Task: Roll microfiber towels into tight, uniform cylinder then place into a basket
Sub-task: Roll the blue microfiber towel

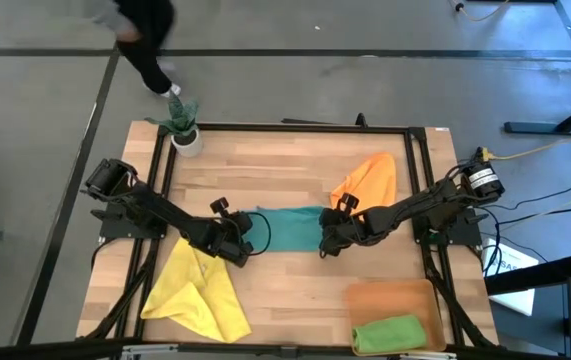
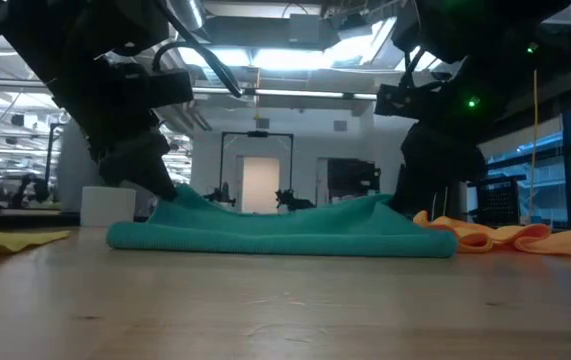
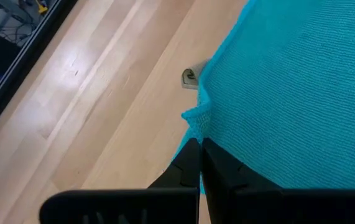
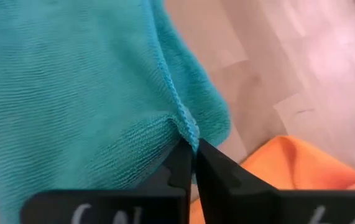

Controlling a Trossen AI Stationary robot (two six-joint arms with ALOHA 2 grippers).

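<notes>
Teal towel (image 1: pixel 290 228) spread flat mid-counter, folded into a long band running between both arms. Left pincer (image 3: pixel 200 163) clenched on the towel's left edge, fingers pressed together with a fold of teal cloth nipped between them; same grip seen low at the band's left end (image 2: pixel 165 190). Right pincer (image 4: pixel 194 163) nipped on the towel's right edge at a hemmed corner, fingers close together with the hem caught at their tips. Both ends of the band lifted slightly off the wood, middle lying on the counter (image 1: pixel 295 290). Orange towel (image 1: pixel 370 178) loose and crumpled just behind the right pincer, touching or nearly touching the teal band's right end. Yellow towel (image 1: pixel 200 295) crumpled at the near left, partly under the left arm. Green towel (image 1: pixel 390 333) rolled up, lying inside the basket (image 1: pixel 390 297) at the near right corner. Basket translucent orange-brown, shallow, well apart from the teal towel. Small white plant pot (image 1: pixel 186 139) with green leaves at the far left corner of the counter. Person's dark leg and shoe (image 1: pixel 150 60) on the floor beyond that corner. Small grey tab (image 3: pixel 191 76) on the wood just beside the teal edge, seen from the left wrist.
</notes>
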